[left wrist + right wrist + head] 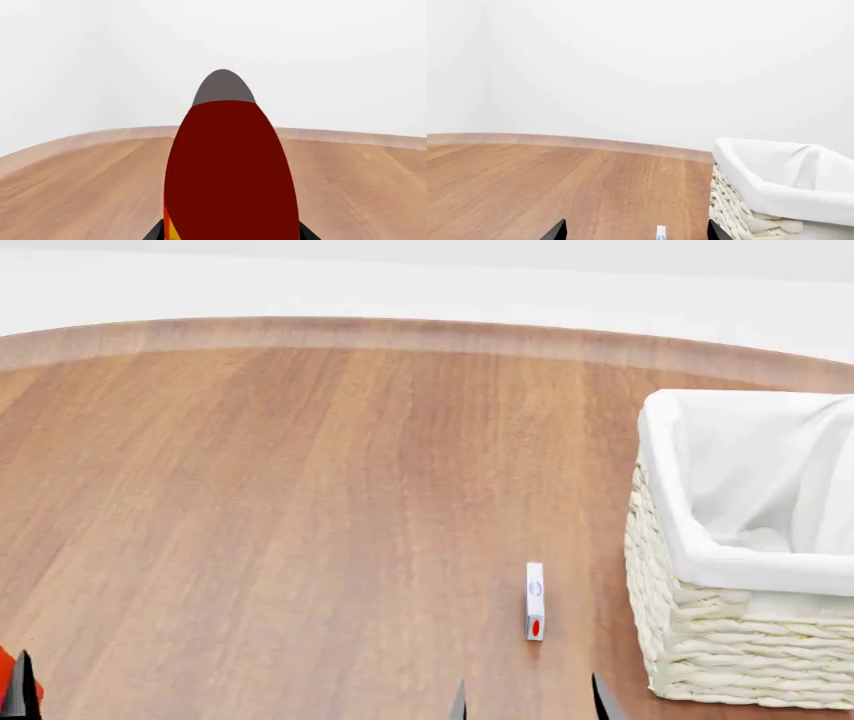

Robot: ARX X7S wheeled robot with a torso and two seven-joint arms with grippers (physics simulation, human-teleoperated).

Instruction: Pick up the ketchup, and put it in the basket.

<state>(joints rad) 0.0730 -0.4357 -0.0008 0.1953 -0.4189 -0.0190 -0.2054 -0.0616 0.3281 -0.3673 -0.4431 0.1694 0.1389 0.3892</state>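
bench (294, 490): wood, curved far edge, white wall behind | basket (747, 570): right | left pincer (230, 235): clamped on ketchup (230, 170), near-left | right pincer (637, 232): apart, above small white box (535, 600)

A broad wooden table (294, 520) with a warm reddish-brown grain fills most of the scene, its far edge curving in a paler band. Behind it stands a plain white wall (627, 65). On the table, toward the near right, a small white box (535, 601) stands on its narrow side, thin and upright, with a red spot near its lower end and a faint mark above.
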